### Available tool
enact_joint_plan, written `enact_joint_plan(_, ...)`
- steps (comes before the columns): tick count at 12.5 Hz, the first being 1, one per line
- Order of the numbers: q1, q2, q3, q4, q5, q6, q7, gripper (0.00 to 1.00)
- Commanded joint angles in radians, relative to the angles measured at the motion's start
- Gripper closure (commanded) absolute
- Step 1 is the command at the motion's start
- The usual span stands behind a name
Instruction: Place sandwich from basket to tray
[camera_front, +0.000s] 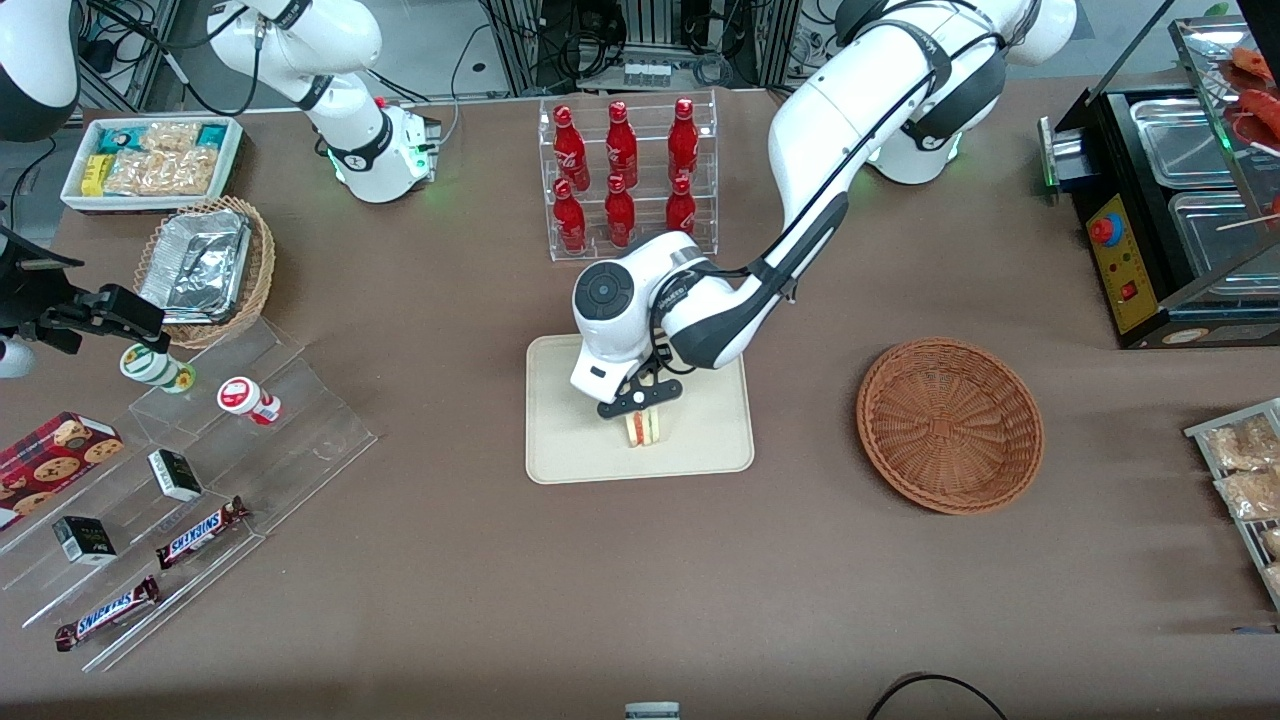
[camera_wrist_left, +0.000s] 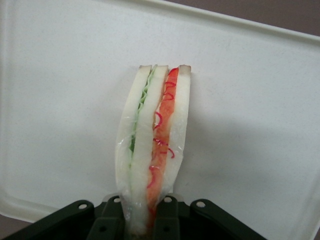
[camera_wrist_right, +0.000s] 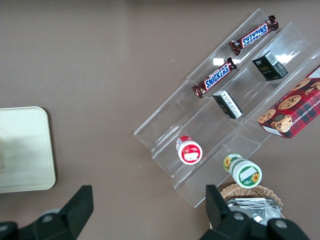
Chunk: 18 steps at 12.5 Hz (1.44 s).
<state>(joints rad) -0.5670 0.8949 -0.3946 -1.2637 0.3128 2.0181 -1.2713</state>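
Observation:
The sandwich (camera_front: 646, 427), a wedge of pale bread with green and red-orange layers, stands on its edge over the beige tray (camera_front: 560, 455). My gripper (camera_front: 645, 408) is directly above the tray's middle and shut on the sandwich. In the left wrist view the sandwich (camera_wrist_left: 152, 145) runs out from between the two dark fingers (camera_wrist_left: 109, 220), with the tray (camera_wrist_left: 250, 100) filling the background. Whether its lower edge touches the tray cannot be told. The reddish-brown basket (camera_front: 949, 423) lies on the table toward the working arm's end, with nothing in it.
A clear rack of red bottles (camera_front: 625, 175) stands farther from the front camera than the tray. Clear tiered shelves (camera_front: 200, 470) with candy bars and small boxes lie toward the parked arm's end. A black food warmer (camera_front: 1170, 210) is at the working arm's end.

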Motion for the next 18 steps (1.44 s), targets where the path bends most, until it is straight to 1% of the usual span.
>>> enact_joint_plan(1,-0.016,0.024,0.007,0.041,0.008,-0.007,-0.023,0.01)
enact_joint_plan(4,-0.013,0.003,0.003,0.044,0.008,-0.022,-0.014,0.00)
enact_joint_plan(8,-0.007,-0.102,-0.001,0.050,0.005,-0.085,-0.011,0.00)
enact_joint_plan(10,-0.001,-0.132,-0.001,0.050,0.005,-0.116,-0.008,0.00)
enact_joint_plan(11,0.001,-0.155,0.002,0.050,0.005,-0.133,0.004,0.00)
enact_joint_plan(12,0.027,-0.174,0.000,0.049,0.003,-0.160,0.035,0.00)
enact_joint_plan(13,0.062,-0.207,0.000,0.044,0.002,-0.195,0.118,0.00)
enact_joint_plan(14,0.087,-0.243,0.002,0.040,-0.042,-0.237,0.197,0.00)
enact_joint_plan(15,0.138,-0.269,0.003,0.040,-0.114,-0.293,0.242,0.00)
enact_joint_plan(16,0.188,-0.304,0.002,0.017,-0.139,-0.338,0.283,0.00)
enact_joint_plan(18,0.277,-0.402,0.002,-0.086,-0.158,-0.343,0.471,0.00)
